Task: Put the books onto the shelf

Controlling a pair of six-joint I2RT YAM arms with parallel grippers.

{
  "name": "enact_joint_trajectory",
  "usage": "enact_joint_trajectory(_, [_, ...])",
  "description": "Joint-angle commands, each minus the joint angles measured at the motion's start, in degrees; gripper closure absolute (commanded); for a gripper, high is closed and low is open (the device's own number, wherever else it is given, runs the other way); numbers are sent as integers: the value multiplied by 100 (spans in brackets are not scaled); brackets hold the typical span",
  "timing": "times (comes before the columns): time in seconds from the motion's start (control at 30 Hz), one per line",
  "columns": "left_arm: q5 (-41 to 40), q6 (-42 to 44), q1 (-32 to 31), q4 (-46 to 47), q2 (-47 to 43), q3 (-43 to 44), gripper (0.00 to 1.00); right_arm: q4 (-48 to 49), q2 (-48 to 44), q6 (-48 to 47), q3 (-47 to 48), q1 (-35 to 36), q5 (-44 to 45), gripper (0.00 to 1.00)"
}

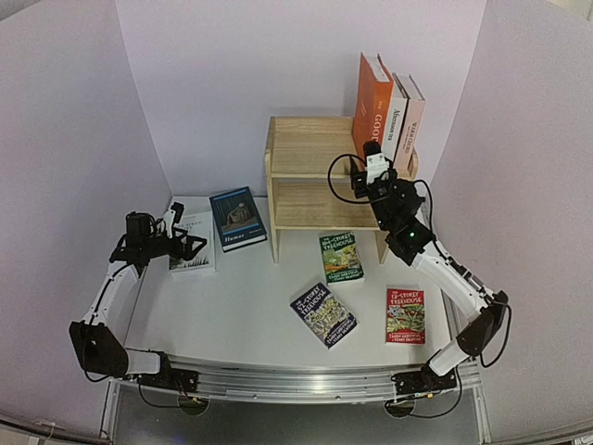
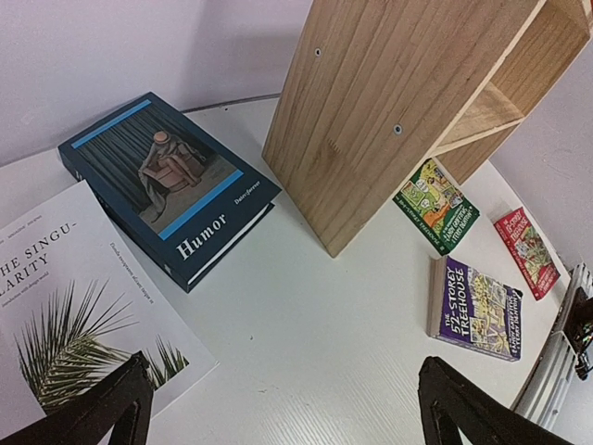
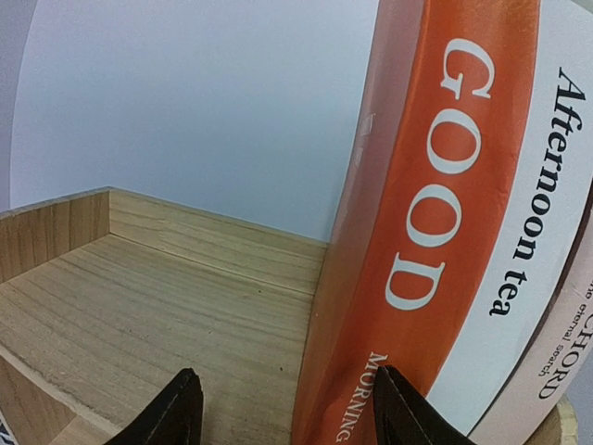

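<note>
**A:** Closest to the right wrist camera stood the right gripper. Its black fingers were partly apart with nothing between them. One hung over bare board and the other sat in front of the spine of the tall orange hardback "GOOD". I couldn't tell whether it touched the spine.

**B:** And the books?

**A:** Three stood upright at the right end of the top tier of the small pale-wood shelf, tilted slightly right. They were the orange one, a white "Afternoon tea" volume and a pale pinkish-white one. Five lay flat on the white desk:
- The white palm-print book was at the left edge.
- The dark blue "Humor" book was just beside it, near the shelf's left panel.
- The green Treehouse paperback was in front of the lower tier.
- The dark purple Treehouse paperback was mid-desk.
- The red Treehouse paperback was toward the right edge.

**B:** Which step was that?

**A:** It looked like the right arm was finishing with the orange book, with the placement roughly done.

**B:** And the left gripper?

**A:** It was spread wide and empty, hovering over the palm-print book.

**B:** Next move?

**A:** Probably a pick from the desk. A thin book lying flat would need one finger worked under an edge. The thicker "Humor" offered an easier bite.
</note>
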Motion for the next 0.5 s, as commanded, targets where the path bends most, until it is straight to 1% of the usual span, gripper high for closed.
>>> enact_joint_trajectory(0.0, [100, -7, -22, 179, -181, 28, 0, 28, 248, 193, 444, -124, -17, 39])
enact_joint_trajectory(0.3, [66, 19, -21, 148, -204, 6, 0, 30, 471, 275, 595, -216, 136, 39])
enact_joint_trajectory(0.47, [65, 14, -20, 148, -199, 1, 0, 47, 431, 274, 565, -219, 213, 39])
